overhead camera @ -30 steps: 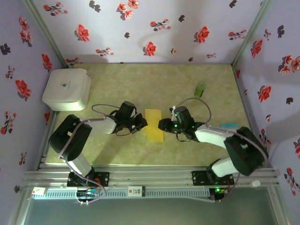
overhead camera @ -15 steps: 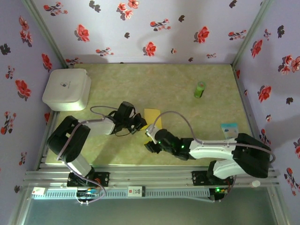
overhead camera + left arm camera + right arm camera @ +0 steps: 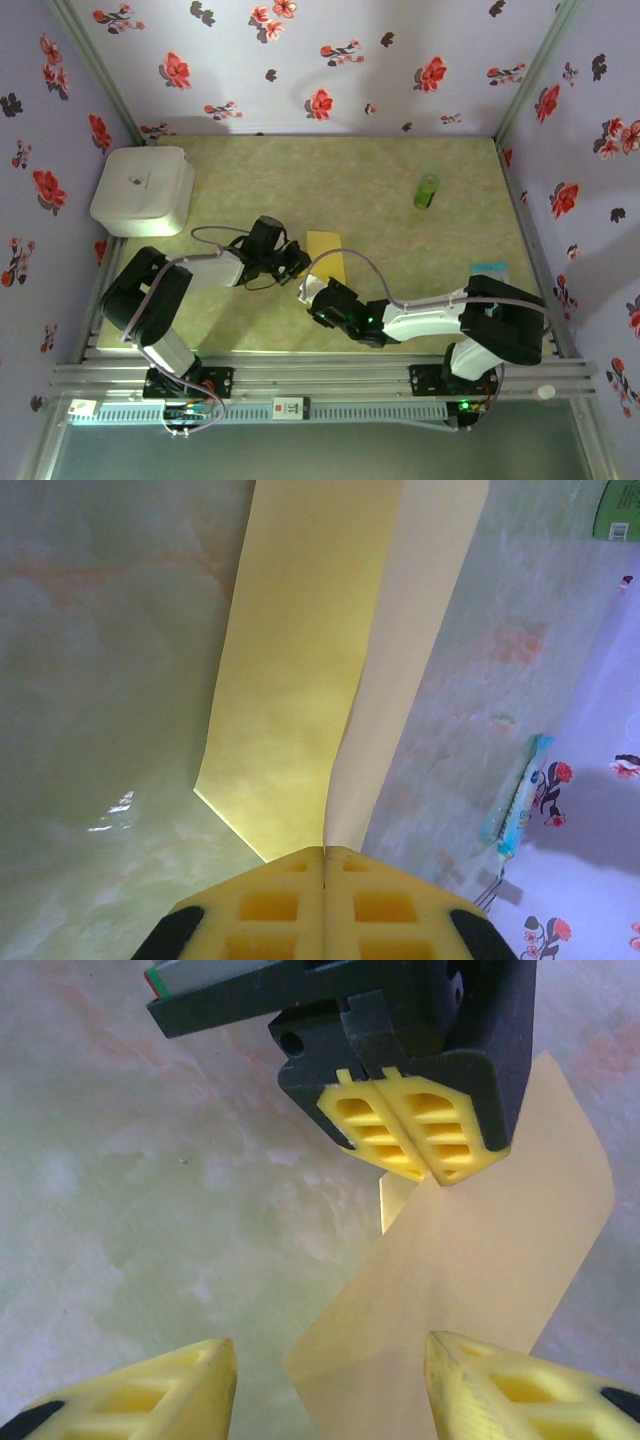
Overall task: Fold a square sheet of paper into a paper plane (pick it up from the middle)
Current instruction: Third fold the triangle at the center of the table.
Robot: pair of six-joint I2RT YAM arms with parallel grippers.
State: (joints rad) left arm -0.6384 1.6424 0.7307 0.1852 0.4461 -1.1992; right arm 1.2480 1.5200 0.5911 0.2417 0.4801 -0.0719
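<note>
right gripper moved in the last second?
Yes. The right gripper has swung left and toward the near edge, away from the green cylinder, ending at the near end of the square sheet of paper.

— What is hidden from above?
— The paper has its near end covered by the right gripper.
— And in the left wrist view?
— The paper's far end and the green can are cut off by the top edge.
</note>
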